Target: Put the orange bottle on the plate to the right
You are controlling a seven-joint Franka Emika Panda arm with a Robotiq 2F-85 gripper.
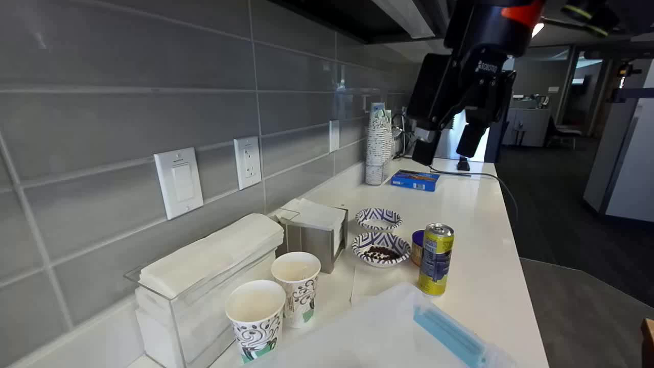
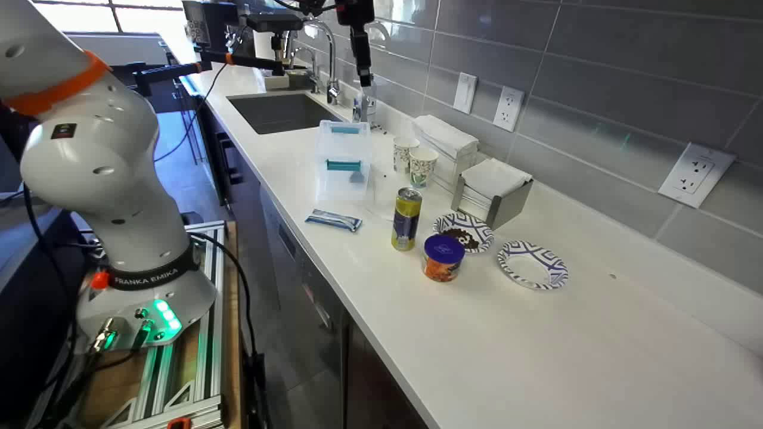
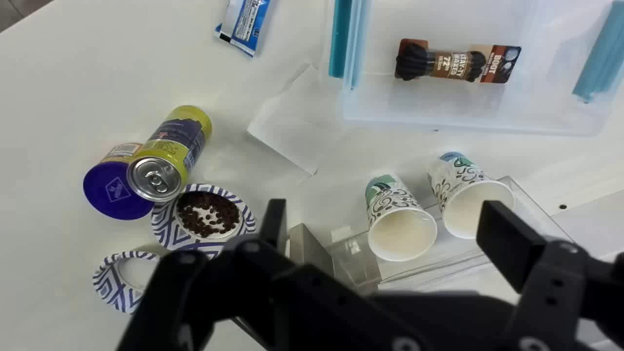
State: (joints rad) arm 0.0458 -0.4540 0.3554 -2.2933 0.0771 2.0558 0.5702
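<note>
The orange bottle is a squat orange canister with a dark blue-purple lid. It stands upright on the counter in an exterior view (image 2: 442,269), partly hidden behind the yellow can in an exterior view (image 1: 417,249); mostly its lid shows in the wrist view (image 3: 116,191). Two alike striped plates lie beside it: one with dark beans (image 2: 484,229) and an empty one (image 2: 558,271). In the wrist view the bean plate (image 3: 165,225) and empty plate (image 3: 108,287) are at the lower left. My gripper (image 1: 445,145) is open and empty, high above the counter; its fingers are spread in the wrist view (image 3: 390,222).
The yellow can (image 2: 406,220) stands close to the canister. Two paper cups (image 3: 402,234), napkin holders (image 1: 311,235) and a clear lidded box (image 2: 344,179) stand nearby. A blue wrapped bar (image 2: 334,220) lies near the counter's edge. The tiled wall runs along the back.
</note>
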